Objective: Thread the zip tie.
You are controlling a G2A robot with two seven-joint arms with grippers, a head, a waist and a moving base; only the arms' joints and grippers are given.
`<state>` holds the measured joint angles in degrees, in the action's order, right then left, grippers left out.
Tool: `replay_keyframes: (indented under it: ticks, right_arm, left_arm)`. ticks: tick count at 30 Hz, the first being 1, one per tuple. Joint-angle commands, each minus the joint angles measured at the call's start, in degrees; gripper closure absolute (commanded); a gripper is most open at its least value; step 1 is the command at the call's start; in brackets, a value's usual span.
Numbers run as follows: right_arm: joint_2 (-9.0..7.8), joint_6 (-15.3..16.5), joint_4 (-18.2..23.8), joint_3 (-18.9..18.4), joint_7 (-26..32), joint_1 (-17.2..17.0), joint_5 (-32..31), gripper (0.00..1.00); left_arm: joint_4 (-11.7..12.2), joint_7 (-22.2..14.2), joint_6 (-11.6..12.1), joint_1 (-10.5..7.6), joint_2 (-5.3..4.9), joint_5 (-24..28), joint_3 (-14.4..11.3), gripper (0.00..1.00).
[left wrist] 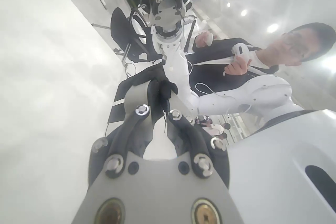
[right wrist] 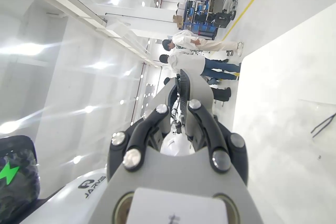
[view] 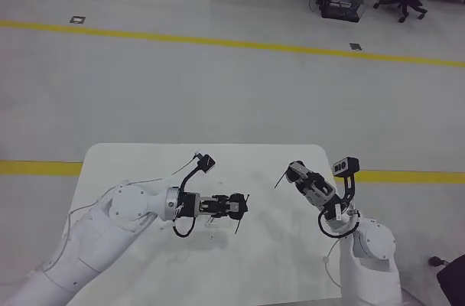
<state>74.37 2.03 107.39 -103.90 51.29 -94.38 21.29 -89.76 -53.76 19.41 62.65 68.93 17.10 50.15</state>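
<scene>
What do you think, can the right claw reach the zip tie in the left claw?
Probably yes. The right claw and left claw face each other over the table, nothing between them. The zip tie sticks out of the shut left claw. The right claw looks shut, so it must open first.

Floor: I see a pale grey, glossy floor (view: 217, 92) all round the white worktop (view: 294, 268).
Markings: a yellow line (view: 217, 42) runs well beyond the worktop's far edge, and a second stripe (view: 34, 167) runs near that edge.
Ceiling: rows of bright round lights (right wrist: 114, 1).
Furniture: blue shelving racks (right wrist: 199, 17), and a black chair (left wrist: 120, 25) off the worktop's right edge.
</scene>
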Motion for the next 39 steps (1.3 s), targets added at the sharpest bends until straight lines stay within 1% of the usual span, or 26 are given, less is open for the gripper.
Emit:
replay_keyframes:
  ticks: [1, 2, 7, 11, 14, 15, 16, 21, 23, 25, 28, 36, 39]
  right_arm:
    - [-0.01, -0.3, -0.2, 0.5, -0.9, -0.1, -0.4, 1.0]
    - [0.04, -2.6, -0.8, 1.4, -1.5, -0.4, 1.2, 1.0]
    - [-0.09, -9.9, -1.1, 3.2, -3.8, 0.1, 4.2, 1.0]
    - [-0.23, -14.3, -1.3, 4.2, -4.6, 0.6, 7.3, 1.0]
    - [-0.3, -18.3, -1.4, 4.8, -5.8, 0.8, 10.1, 1.0]
    - [-0.35, -18.8, -1.1, 4.7, -6.4, 1.0, 10.3, 1.0]
    - [-0.39, -18.6, -0.8, 4.6, -6.6, 1.1, 10.0, 1.0]
    - [-0.39, -18.6, -0.8, 4.6, -6.6, 1.1, 10.0, 1.0]
    - [-0.38, -18.5, -0.8, 4.9, -6.9, 1.1, 10.0, 1.0]
    - [-0.38, -21.0, -1.2, 5.7, -7.3, 0.9, 12.0, 1.0]
    - [-0.8, -21.5, -2.1, 6.9, -6.4, 1.0, 13.3, 1.0]
    - [-2.98, -21.5, -5.1, 9.5, -2.3, 1.8, 16.3, 1.0]
    - [-2.98, -21.5, -5.1, 9.5, -2.3, 1.8, 16.3, 1.0]
  left_arm:
    - [-0.7, 0.6, 0.1, 0.24, 0.19, 0.2, -0.7, 1.0]
    - [-1.6, 1.2, 0.1, 0.27, 0.43, 1.3, -0.8, 1.0]
    - [-2.9, 1.7, 0.1, 0.53, 1.44, 3.0, -0.2, 1.0]
    - [-2.9, 0.9, 0.1, 1.01, 2.49, 3.7, 0.7, 1.0]
    - [-2.4, 0.3, 0.1, 1.58, 3.41, 4.5, 1.6, 1.0]
    - [-2.2, 0.0, 0.1, 1.72, 3.68, 4.3, 1.8, 1.0]
    - [-2.0, -0.4, 0.1, 1.69, 3.84, 3.9, 1.9, 1.0]
    - [-2.0, -0.4, 0.1, 1.69, 3.84, 3.9, 1.9, 1.0]
    - [-2.3, 0.4, -0.1, 1.95, 3.84, 3.2, 1.6, 1.0]
    - [-2.3, 0.9, 0.0, 1.82, 3.78, 1.7, 1.2, 1.0]
    - [-2.8, 0.9, 0.1, 1.66, 3.73, 1.4, 1.0, 1.0]
    - [-4.2, 0.2, 0.1, 1.76, 3.53, 0.7, 1.4, 1.0]
    - [-4.2, 0.1, 0.1, 1.74, 3.52, 0.6, 1.4, 1.0]
